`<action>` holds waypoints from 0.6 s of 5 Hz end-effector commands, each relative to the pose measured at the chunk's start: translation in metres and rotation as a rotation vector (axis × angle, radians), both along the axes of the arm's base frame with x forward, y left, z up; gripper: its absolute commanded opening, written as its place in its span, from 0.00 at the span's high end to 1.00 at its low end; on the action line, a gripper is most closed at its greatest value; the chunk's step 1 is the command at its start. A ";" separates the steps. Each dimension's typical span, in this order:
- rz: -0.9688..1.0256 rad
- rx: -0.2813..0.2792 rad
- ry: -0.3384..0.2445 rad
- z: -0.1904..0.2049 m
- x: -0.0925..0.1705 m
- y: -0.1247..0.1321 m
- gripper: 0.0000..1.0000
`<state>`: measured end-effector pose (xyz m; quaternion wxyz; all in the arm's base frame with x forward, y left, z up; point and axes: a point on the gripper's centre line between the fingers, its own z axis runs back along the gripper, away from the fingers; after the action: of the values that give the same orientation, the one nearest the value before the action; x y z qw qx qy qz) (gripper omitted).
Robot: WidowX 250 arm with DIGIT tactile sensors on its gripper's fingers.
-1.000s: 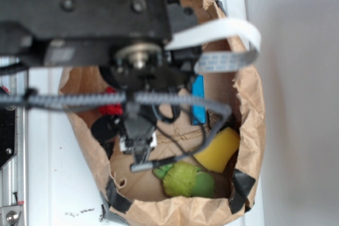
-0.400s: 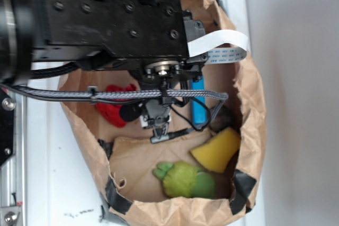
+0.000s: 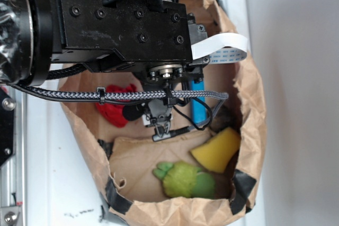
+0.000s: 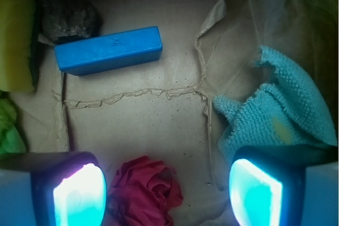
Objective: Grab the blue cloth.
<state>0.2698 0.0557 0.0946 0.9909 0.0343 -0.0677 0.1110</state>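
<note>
Blue cloth (image 4: 280, 112) lies crumpled at the right of the wrist view on the brown paper bag (image 4: 153, 125) floor, its lower edge just above the right finger pad (image 4: 254, 194). Gripper (image 4: 167, 194) jaws stand wide apart and empty. Being soft, light terry, it should bunch readily; the raised fold near its yellowish spot looks the best hold. Red paper ball (image 4: 145, 194) sits between the pads.

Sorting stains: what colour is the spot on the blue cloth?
Yellowish, on the pale blue cloth; clearest in the wrist view.
</note>
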 end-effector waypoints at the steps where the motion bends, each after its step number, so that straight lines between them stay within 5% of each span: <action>1: 0.010 0.005 -0.036 0.010 0.003 0.002 0.00; 3: 0.144 0.030 -0.016 0.001 0.013 0.012 0.00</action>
<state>0.2761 0.0637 0.0810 0.9819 0.0514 -0.0474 0.1762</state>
